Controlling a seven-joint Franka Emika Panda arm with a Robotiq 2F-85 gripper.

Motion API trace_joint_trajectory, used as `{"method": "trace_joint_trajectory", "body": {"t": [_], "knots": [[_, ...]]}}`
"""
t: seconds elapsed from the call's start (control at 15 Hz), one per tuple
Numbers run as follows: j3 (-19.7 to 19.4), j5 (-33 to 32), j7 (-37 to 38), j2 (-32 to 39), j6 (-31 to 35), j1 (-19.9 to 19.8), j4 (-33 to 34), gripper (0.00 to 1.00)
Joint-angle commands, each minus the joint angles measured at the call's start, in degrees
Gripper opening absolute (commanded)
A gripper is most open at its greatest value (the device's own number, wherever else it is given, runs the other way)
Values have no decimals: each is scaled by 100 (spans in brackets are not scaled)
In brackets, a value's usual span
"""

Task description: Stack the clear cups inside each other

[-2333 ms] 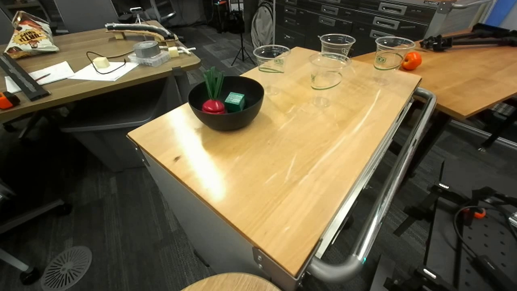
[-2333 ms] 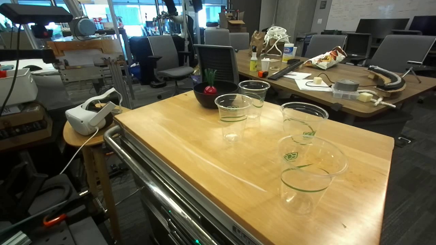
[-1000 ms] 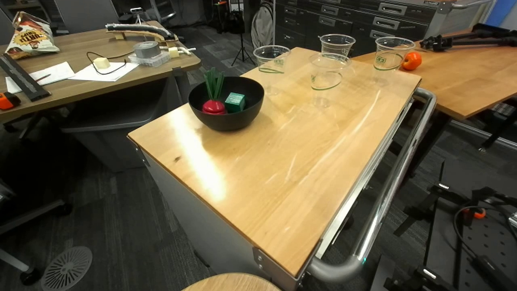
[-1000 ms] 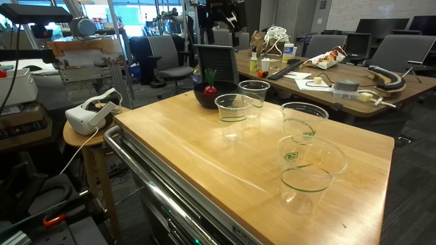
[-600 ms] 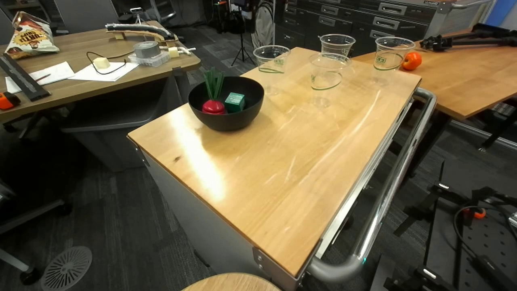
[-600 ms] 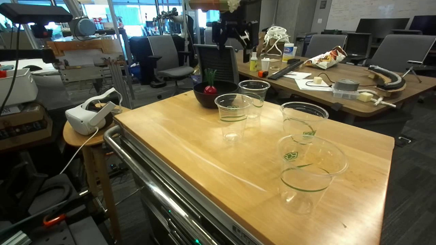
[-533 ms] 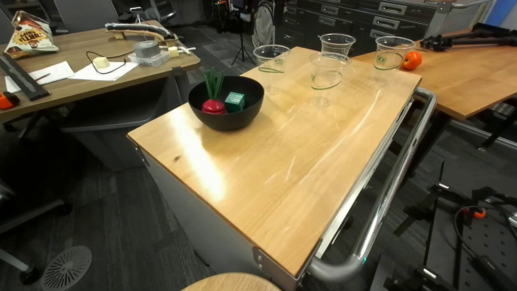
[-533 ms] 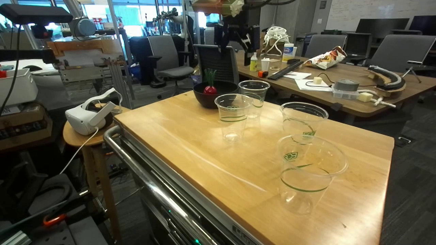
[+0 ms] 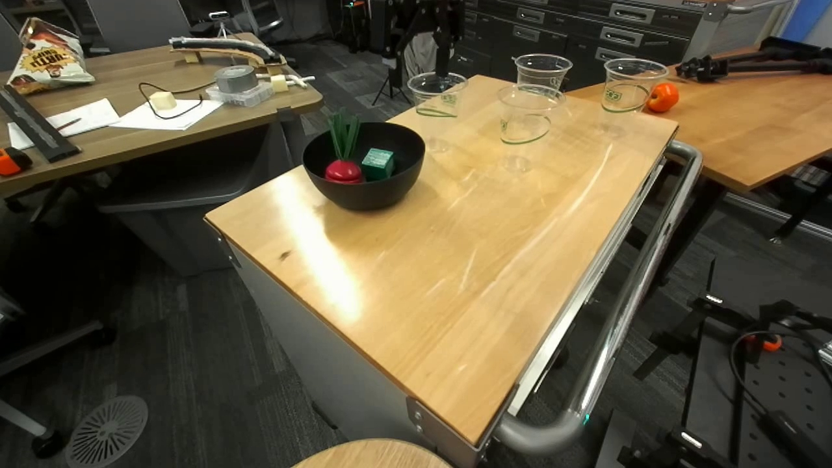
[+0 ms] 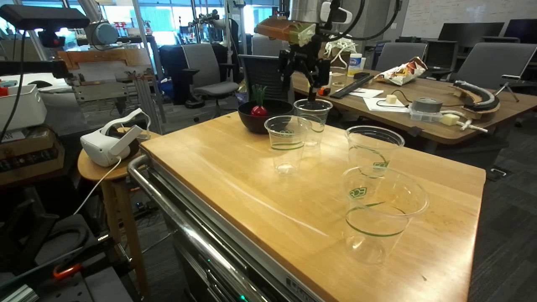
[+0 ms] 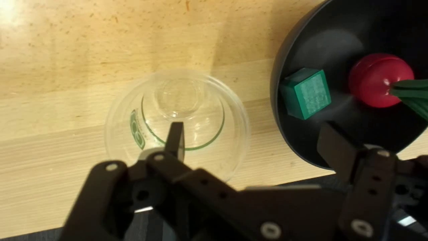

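Several clear cups stand upright and apart on a wooden cart top. One cup [image 9: 437, 114] [image 10: 317, 121] [image 11: 207, 147] is beside the black bowl. A second cup [image 9: 525, 133] [image 10: 287, 147] stands near it. Two more cups [image 9: 552, 79] [image 9: 617, 97] are farther along the top; both also show in an exterior view [image 10: 379, 165] [image 10: 377, 230]. My gripper [image 9: 419, 68] [image 10: 299, 89] [image 11: 254, 137] is open and empty above the cup by the bowl. In the wrist view one finger overlaps that cup's mouth, the other the bowl's edge. I cannot tell whether the fingertip is inside the cup.
The black bowl [image 9: 403, 185] [image 10: 247, 121] [image 11: 301, 150] holds a red radish [image 9: 343, 172] [image 10: 259, 110] [image 11: 381, 80] and a green block [image 9: 378, 164] [image 11: 311, 93]. A metal handle bar [image 9: 624, 312] [image 10: 197, 241] runs along one cart edge. A side table [image 9: 260, 117] stands nearby.
My gripper has come into view from above and moved down to the cup beside the bowl. The cups and the bowl have not moved.
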Motion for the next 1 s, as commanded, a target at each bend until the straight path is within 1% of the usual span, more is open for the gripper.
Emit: {"method": "trace_joint_trajectory", "body": {"t": [0.0, 0.07, 0.13, 0.2, 0.27, 0.67, 0.73, 0.8, 0.93], "knots": [[-24, 244, 165, 382, -353, -95, 553, 100], [-23, 294, 199, 427, -367, -119, 595, 75], [-14, 356, 200, 456, -379, -149, 633, 74], [-3, 413, 190, 466, -405, -178, 658, 68], [1, 453, 187, 467, -442, -196, 683, 58], [-138, 293, 604, 430, -300, -115, 691, 13], [-150, 280, 672, 437, -315, -105, 694, 4], [-164, 264, 746, 448, -331, -95, 700, 1], [-197, 212, 903, 473, -344, -65, 717, 0]]}}
